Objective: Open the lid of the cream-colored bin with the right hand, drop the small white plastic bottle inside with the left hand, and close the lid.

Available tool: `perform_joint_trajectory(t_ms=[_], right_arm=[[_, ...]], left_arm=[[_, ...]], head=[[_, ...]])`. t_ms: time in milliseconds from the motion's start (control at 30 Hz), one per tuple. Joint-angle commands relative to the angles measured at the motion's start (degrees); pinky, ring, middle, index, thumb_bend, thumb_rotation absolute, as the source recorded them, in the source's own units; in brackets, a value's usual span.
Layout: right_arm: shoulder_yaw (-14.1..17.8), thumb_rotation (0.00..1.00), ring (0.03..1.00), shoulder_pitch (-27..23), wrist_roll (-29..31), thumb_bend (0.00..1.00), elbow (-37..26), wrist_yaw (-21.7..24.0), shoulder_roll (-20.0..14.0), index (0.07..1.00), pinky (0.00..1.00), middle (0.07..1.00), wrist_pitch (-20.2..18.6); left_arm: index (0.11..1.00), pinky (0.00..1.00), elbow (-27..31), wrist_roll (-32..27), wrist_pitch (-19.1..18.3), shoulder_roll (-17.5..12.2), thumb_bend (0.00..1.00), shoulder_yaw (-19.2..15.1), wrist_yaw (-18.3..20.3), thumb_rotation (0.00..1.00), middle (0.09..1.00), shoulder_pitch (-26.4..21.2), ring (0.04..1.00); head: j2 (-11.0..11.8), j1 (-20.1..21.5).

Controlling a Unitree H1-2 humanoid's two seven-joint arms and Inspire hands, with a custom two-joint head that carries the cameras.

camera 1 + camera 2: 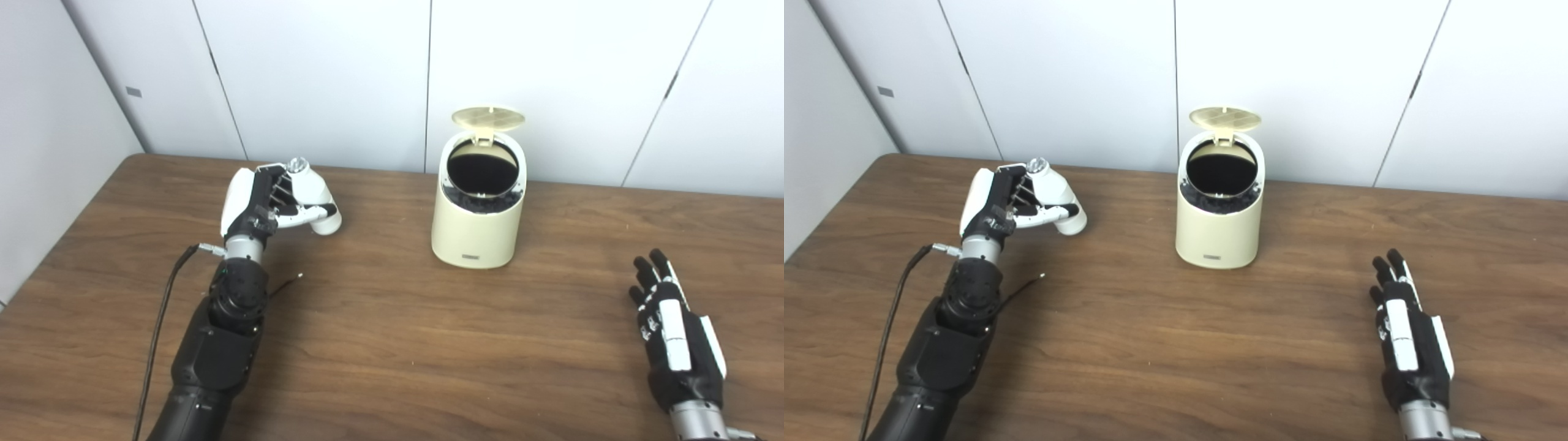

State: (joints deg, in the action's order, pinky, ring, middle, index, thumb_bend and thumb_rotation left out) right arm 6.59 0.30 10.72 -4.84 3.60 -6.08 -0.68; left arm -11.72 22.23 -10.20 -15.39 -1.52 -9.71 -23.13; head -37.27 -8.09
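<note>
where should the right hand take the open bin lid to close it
At the lid's free top rim, from above and in front: it stands upright on a rear hinge over the bin, so the right hand, resting open, can push it forward and down.

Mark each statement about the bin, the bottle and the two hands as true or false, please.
1. The lid of the bin stands open. True.
2. The bottle lies inside the bin. False: the left hand holds it, to the left of the bin.
3. The right hand holds the lid. False: it is open, empty and away from the bin.
4. The bin stands upright on the table. True.
5. The left hand is shut on the bottle. True.
</note>
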Motion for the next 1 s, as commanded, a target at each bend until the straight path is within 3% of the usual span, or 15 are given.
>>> perform_joint_trajectory(t_ms=[0, 233, 567, 733, 967], right_arm=[[0.2, 0.82, 0.99, -0.2, 0.6, 0.66, -0.1, 0.6, -0.2, 0.987, 0.97, 0.947, 0.7], [0.3, 0.84, 0.989, -0.4, -0.1, 0.67, 0.5, 0.2, -0.3, 0.981, 0.97, 0.944, 1.0], [0.1, 0.83, 0.995, -0.3, 0.6, 0.65, 0.9, 0.8, 0.0, 0.974, 0.99, 0.951, 1.7], [0.0, 0.84, 0.981, -0.3, -0.1, 0.65, 0.6, 0.0, 0.5, 0.964, 0.97, 0.943, 0.9], [-0.4, 0.83, 0.966, -0.7, -0.3, 0.64, 1.6, 0.0, 1.6, 0.963, 0.95, 0.929, 2.1]], left_arm=[[0.46, 0.36, 1.1, 1.0, 2.2, -0.7, 0.48, -0.3, -2.1, 0.0, 0.499, -2.8, 0.442], [0.467, 0.36, 2.8, 0.6, 2.5, -0.8, 0.48, -0.2, -2.3, 0.0, 0.5, -1.9, 0.44], [0.456, 0.36, 12.6, 4.1, 3.8, -0.6, 0.48, 2.8, -1.5, 0.0, 0.494, -0.8, 0.44], [0.473, 0.34, 18.8, 4.6, 2.0, 1.3, 0.47, 3.3, -0.4, 0.0, 0.514, -0.6, 0.432], [0.48, 0.34, 24.3, 9.4, 4.6, 1.9, 0.47, 5.4, -0.3, 0.0, 0.506, -0.5, 0.436]], head=[[0.0, -0.1], [-0.1, 0.5], [0.3, 2.6], [0.7, 3.5], [1.4, 5.9]])
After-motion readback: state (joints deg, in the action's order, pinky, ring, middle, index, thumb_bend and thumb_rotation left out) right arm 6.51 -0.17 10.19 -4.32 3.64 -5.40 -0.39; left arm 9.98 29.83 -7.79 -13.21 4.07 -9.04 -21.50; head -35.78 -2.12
